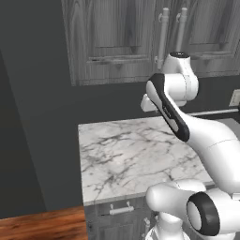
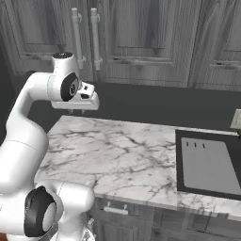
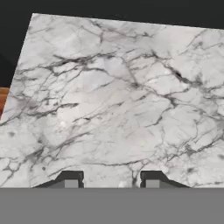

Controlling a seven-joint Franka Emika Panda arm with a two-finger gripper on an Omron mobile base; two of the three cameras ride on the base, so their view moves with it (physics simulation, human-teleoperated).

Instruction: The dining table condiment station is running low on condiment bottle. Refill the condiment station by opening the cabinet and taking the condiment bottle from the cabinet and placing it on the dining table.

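I'm at the very start: the cabinet (image 2: 117, 37), grey wood-grain across the top of both base views, has its doors closed, so the condiment bottle must be behind them if it is here; I cannot see it. The two pale bar handles (image 2: 86, 40) hang side by side in the upper left of the right base view, and in the upper right of the left base view.

My gripper (image 3: 111, 180) hovers over the marble tabletop (image 2: 122, 155), pointing down at it. In the hand view the two dark fingers (image 3: 70, 179) stand apart at the bottom edge with bare marble between them, nothing pinched.

The step in hand is reaching for a door. As I judge it, the next move calls for raising the hand from below the cabinet, turning the wrist so the fingers face the doors, and bringing them around one bar handle before closing and pulling outward. A dark sunken panel (image 2: 209, 164) sits at the right of the right base view, well clear of that path.
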